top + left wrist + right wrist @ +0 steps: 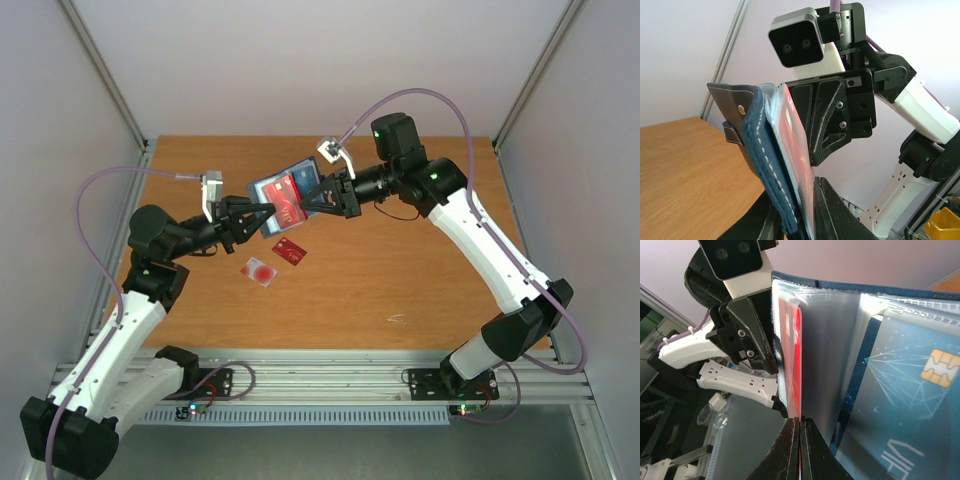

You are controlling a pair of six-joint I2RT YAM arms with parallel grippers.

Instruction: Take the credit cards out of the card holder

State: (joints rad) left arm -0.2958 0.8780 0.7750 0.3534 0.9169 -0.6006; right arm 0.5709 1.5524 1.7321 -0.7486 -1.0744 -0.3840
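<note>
Tabletop (pixel 420 250): pale card (pixel 258 271), loose red card (pixel 289 251)

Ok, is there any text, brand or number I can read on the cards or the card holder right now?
Teal-blue card in the card holder: pale letters at its lower end, partly cut off by the frame edge, not readable.
Red card in its pocket: seen almost edge-on, nothing readable.
Loose red card and loose pale card with a red circle: print too small.
Card holder cover: no lettering shows.
</note>
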